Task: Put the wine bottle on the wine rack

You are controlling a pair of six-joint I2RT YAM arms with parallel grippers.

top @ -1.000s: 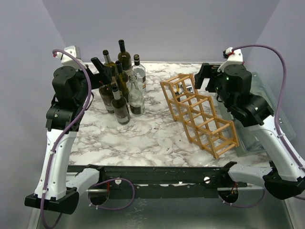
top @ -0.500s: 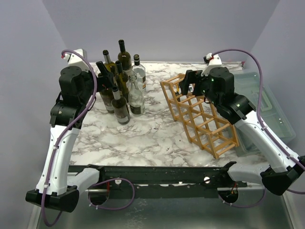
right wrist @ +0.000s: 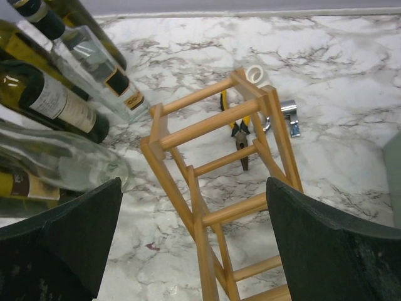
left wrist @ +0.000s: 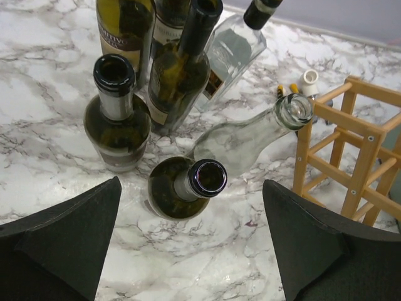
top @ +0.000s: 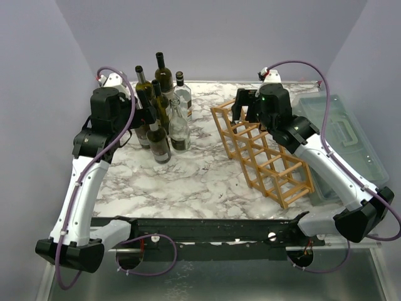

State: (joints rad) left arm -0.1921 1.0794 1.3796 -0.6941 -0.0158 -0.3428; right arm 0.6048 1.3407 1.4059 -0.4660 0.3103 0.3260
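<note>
Several wine bottles (top: pixel 160 116) stand grouped at the table's back left. My left gripper (top: pixel 145 110) hovers over their near side, open and empty. In the left wrist view a dark green bottle (left wrist: pixel 182 191) with an open mouth stands just beyond the gap of the left gripper (left wrist: pixel 194 251), and a clear bottle (left wrist: pixel 244 141) stands behind it. The wooden wine rack (top: pixel 263 150) lies diagonally at centre right. Above its far end hangs my right gripper (top: pixel 244 108), open and empty. In the right wrist view the rack's rungs (right wrist: pixel 213 157) run below the right gripper (right wrist: pixel 194 244).
A translucent lidded box (top: pixel 341 135) sits along the right edge, beside the rack. Pliers (right wrist: pixel 241 135), a white tape roll (right wrist: pixel 255 74) and a metal clip (right wrist: pixel 289 116) lie on the marble behind the rack's far end. Bare marble (top: pixel 194 179) shows between bottles and rack.
Both arms have swung inward. The left gripper moved down beside the bottles. The right gripper moved left from near the box to above the rack's far end.
</note>
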